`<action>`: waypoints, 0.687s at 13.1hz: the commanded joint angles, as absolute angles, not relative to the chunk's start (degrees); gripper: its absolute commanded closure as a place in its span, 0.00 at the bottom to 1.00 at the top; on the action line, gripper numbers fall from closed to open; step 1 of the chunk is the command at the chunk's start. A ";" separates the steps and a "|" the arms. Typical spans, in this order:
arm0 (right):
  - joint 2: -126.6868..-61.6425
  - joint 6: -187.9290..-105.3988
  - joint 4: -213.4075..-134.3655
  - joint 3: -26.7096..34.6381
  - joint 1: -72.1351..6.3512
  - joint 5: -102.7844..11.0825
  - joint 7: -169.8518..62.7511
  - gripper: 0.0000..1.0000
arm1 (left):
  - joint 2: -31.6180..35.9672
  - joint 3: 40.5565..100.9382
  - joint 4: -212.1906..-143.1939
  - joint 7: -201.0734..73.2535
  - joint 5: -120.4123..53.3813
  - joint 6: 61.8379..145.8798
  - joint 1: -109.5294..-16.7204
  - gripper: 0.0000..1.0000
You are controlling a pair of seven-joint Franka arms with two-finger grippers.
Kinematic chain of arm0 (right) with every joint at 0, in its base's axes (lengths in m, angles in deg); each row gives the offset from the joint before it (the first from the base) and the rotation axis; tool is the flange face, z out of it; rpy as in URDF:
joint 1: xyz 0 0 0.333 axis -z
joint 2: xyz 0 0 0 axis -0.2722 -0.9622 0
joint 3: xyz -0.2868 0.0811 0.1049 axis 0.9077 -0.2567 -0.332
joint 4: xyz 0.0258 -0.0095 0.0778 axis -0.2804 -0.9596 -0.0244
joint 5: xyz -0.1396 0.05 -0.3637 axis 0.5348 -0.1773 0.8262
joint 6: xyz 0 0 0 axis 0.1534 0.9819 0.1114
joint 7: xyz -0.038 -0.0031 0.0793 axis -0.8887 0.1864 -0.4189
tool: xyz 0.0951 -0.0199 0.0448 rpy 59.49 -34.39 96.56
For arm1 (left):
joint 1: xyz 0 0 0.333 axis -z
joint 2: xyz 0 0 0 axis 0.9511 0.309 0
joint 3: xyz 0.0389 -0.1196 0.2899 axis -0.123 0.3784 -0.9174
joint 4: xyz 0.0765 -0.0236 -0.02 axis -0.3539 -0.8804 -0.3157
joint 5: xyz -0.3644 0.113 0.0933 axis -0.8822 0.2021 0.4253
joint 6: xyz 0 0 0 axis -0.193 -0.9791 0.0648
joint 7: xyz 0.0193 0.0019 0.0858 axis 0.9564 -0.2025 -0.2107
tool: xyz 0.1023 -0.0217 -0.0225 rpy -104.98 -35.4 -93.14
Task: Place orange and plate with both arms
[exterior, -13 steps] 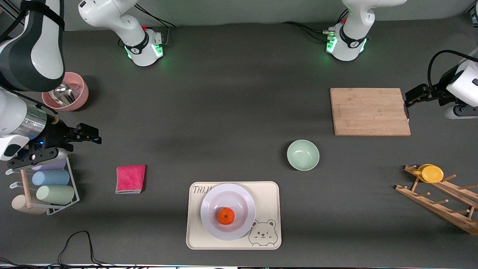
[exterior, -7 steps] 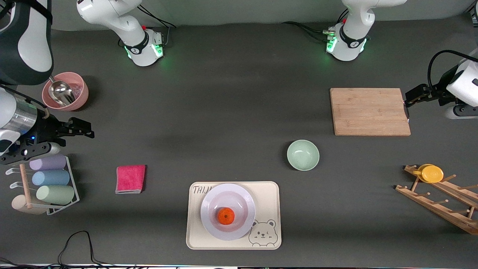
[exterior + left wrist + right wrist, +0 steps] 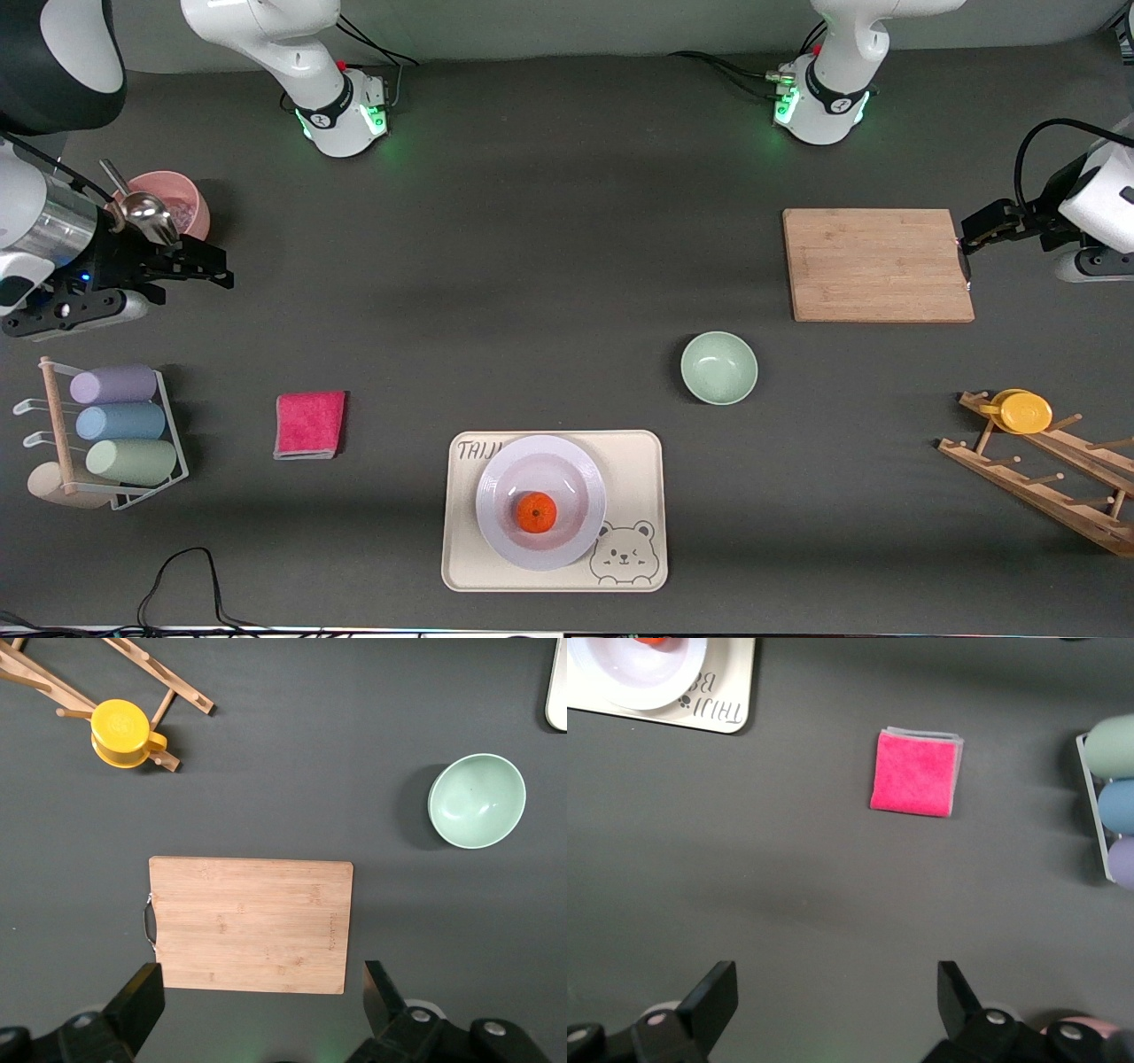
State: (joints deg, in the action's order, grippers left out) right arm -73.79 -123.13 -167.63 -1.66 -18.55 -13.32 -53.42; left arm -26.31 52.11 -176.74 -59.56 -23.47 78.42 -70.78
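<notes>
Your left gripper (image 3: 257, 1005): jaws spread, empty, over the cutting board (image 3: 877, 264). Your right gripper (image 3: 837, 1005): jaws spread, empty, beside the pink bowl (image 3: 182, 202). Orange (image 3: 536, 512): in the plate (image 3: 580, 474), at its centre. Plate: on the tray (image 3: 638, 461), worktop's camera edge.

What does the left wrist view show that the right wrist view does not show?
Only the left wrist view shows the cutting board, the green bowl, the yellow cup on the wooden rack, and the open left gripper above the board's edge.

Only the right wrist view shows the pink cloth, the pastel cups in their wire rack, part of the plate with a sliver of the orange, and the open right gripper above bare table.

Both show the dark table and a bit of the cream tray.
</notes>
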 commanded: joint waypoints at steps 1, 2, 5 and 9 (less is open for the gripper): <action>-71.15 -121.84 -169.43 -6.48 -12.47 -11.91 -55.68 0.00 | -27.23 51.98 -177.47 -58.95 -22.86 78.89 -70.24 0.00; -70.53 -120.18 -169.43 -7.28 -11.24 -11.91 -56.03 0.00 | -27.23 51.98 -177.47 -58.95 -22.77 78.98 -70.24 0.00; -69.82 -119.02 -169.61 -7.29 -11.05 -11.91 -56.56 0.00 | -27.14 51.98 -177.47 -58.95 -22.68 79.07 -70.07 0.00; -69.65 -119.02 -170.31 -8.87 -11.31 -12.17 -57.00 0.00 | -27.84 52.07 -177.56 -58.95 -22.68 78.89 -69.37 0.00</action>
State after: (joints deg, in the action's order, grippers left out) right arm -71.17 -119.21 -168.50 -7.89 -11.56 -13.29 -55.35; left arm -26.33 52.23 -176.74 -59.50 -23.47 78.44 -70.32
